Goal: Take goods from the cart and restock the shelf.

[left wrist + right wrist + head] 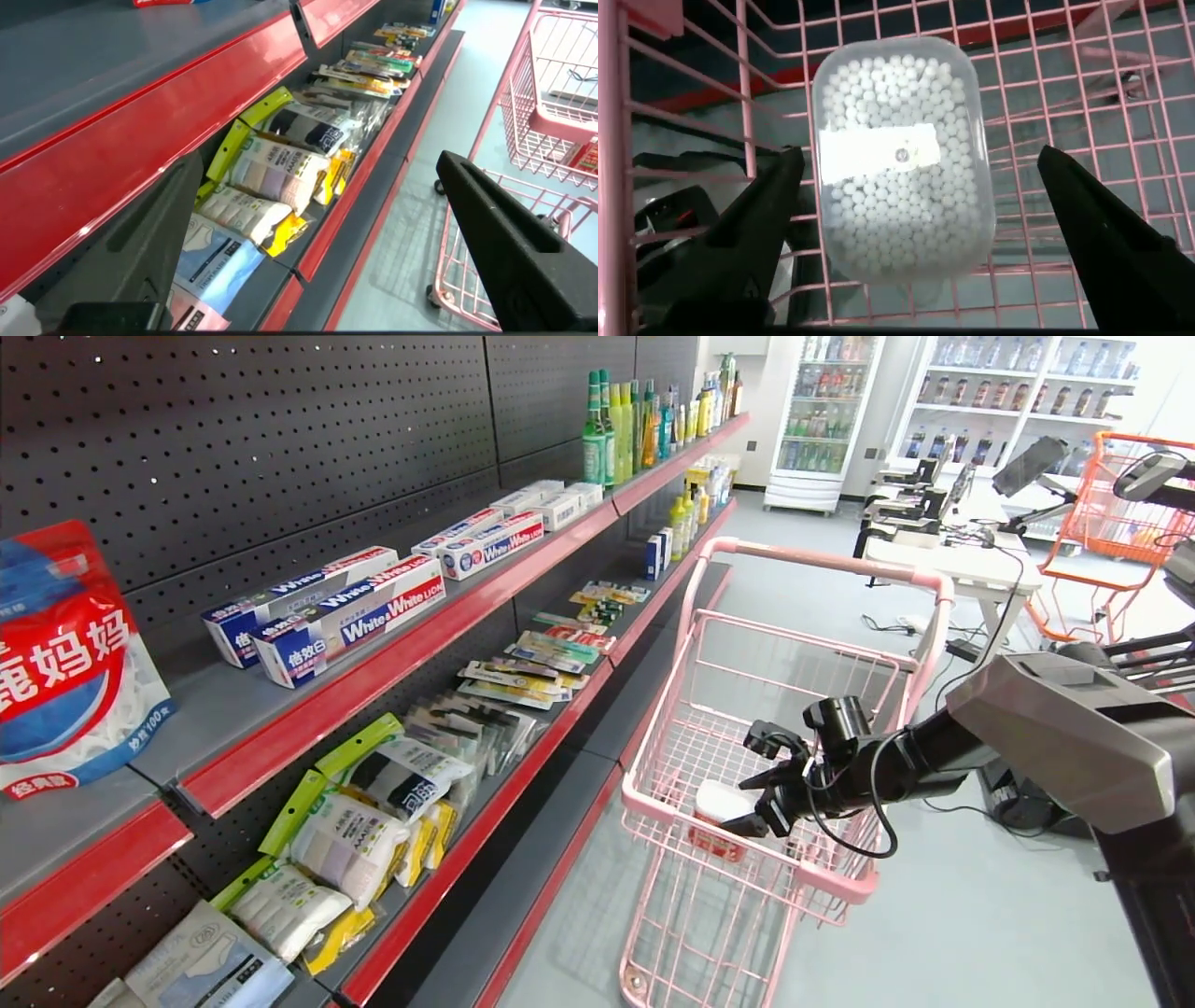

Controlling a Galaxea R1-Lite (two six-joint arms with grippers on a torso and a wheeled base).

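My right claw [744, 784] hangs wide open, empty, over a clear tub of white beads [901, 159] in the pink cart [805, 560]

You're in a shop: red-edged shelf [392, 669] rows stocked with boxed toothpaste [359, 613], a pink cart [812, 560] in the aisle, a glass-door drinks fridge [822, 420] beyond.

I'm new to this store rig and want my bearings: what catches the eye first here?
The pink cart stands in the aisle beside the red-edged shelf. The right gripper hangs open inside it, over a clear tub of small white balls on the cart's wire floor. On the shelf's top board lie white toothpaste boxes.
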